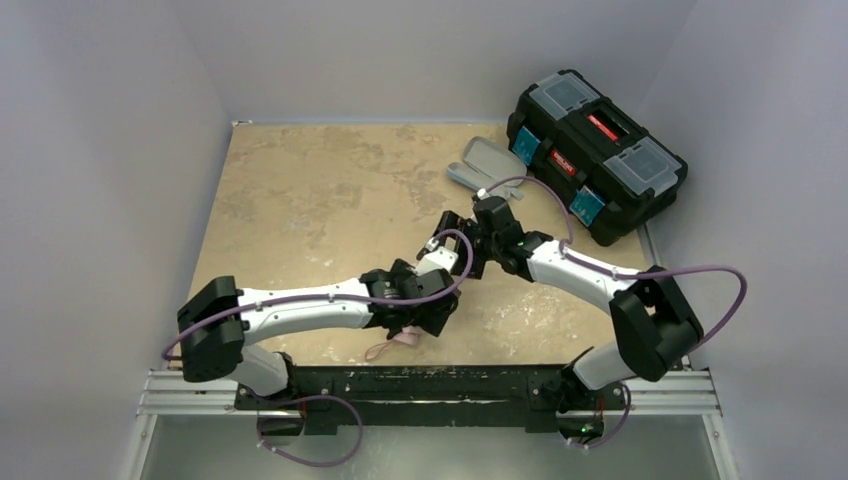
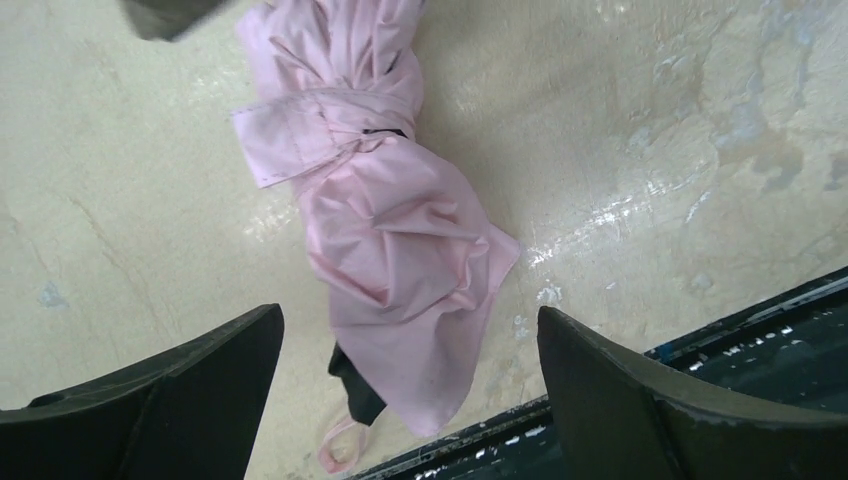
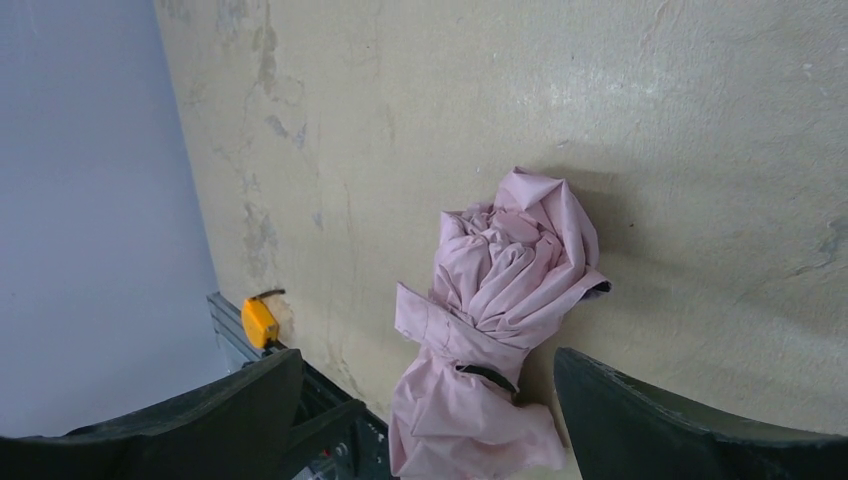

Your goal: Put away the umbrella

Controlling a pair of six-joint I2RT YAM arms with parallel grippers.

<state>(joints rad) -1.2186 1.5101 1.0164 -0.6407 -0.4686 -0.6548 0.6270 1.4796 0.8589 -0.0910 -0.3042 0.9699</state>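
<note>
The umbrella (image 2: 390,230) lies folded on the tabletop, pale pink canopy bunched and wrapped by its closure band (image 2: 300,125). Its dark handle end (image 2: 355,385) and pink wrist loop (image 2: 338,450) point at the near rail. In the top view only a pink scrap (image 1: 407,338) shows under the left arm. My left gripper (image 2: 408,330) is open and empty above the handle end, not touching. My right gripper (image 3: 428,360) is open and empty over the umbrella (image 3: 500,290), set back from its other end. In the top view the left gripper (image 1: 422,318) and right gripper (image 1: 452,238) are close together.
A grey oval hard case (image 1: 482,163) lies at the back of the table. A black toolbox (image 1: 597,155) with clear lid compartments stands at the back right. The black mounting rail (image 1: 430,385) runs along the near edge. A small yellow object (image 3: 259,321) sits by the rail.
</note>
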